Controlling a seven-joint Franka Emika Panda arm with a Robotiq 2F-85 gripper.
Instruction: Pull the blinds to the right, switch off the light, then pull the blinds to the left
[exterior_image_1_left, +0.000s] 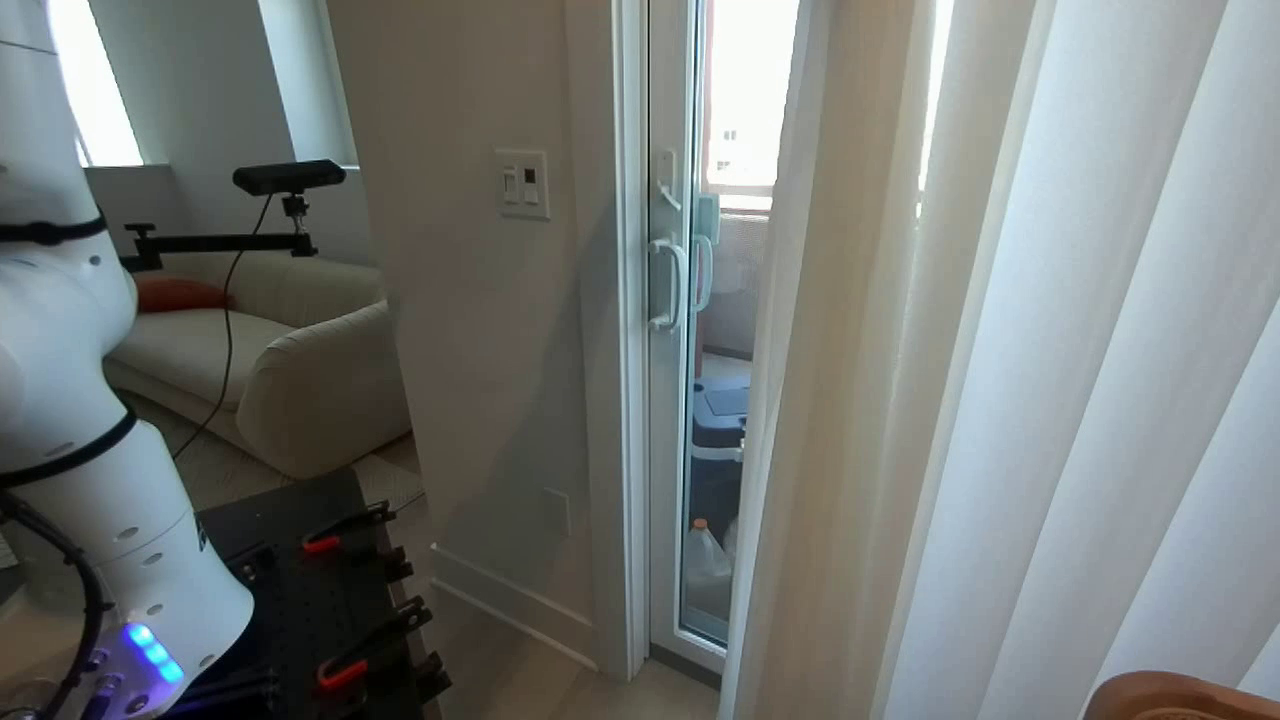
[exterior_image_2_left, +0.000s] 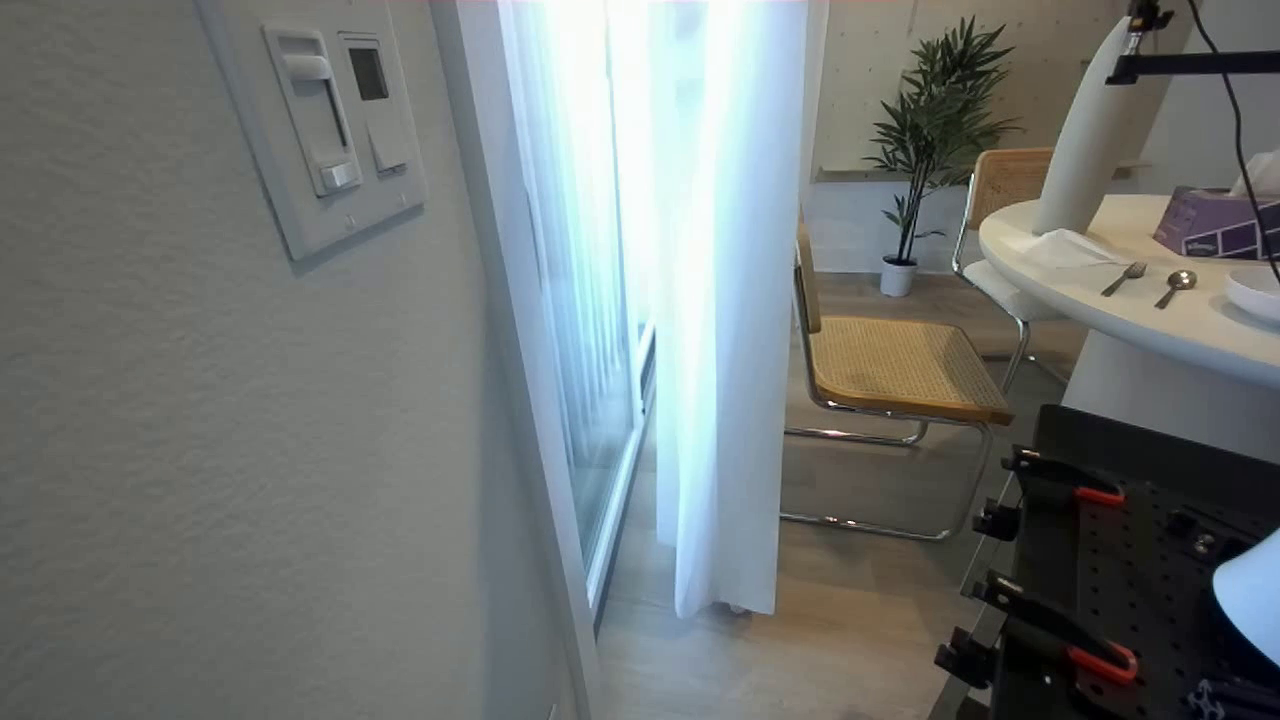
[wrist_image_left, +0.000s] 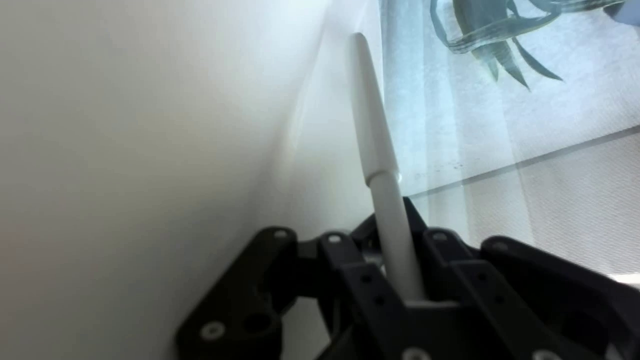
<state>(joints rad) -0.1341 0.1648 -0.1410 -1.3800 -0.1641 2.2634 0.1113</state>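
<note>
The blinds, a tall white pleated curtain (exterior_image_1_left: 1120, 300), fill the right side of an exterior view. In an exterior view the same curtain (exterior_image_2_left: 730, 330) hangs as a narrow bundle away from the wall. In the wrist view my gripper (wrist_image_left: 391, 220) is shut on a slim white rod (wrist_image_left: 372, 115), which runs up past the fingertips. Neither exterior view shows the gripper. The light itself is out of view. Its white switch plate (exterior_image_1_left: 522, 184), with a slider and a rocker, is on the wall; the plate (exterior_image_2_left: 345, 130) appears large in an exterior view.
Beside the curtain stands a white-framed glass door (exterior_image_1_left: 668, 400) with a handle. My white arm (exterior_image_1_left: 90, 400) rises from a black board (exterior_image_1_left: 290, 590) with red-marked clamps. A cane chair (exterior_image_2_left: 895, 365) and a round table (exterior_image_2_left: 1130, 300) stand beyond the curtain. A sofa (exterior_image_1_left: 320, 370) is behind the wall.
</note>
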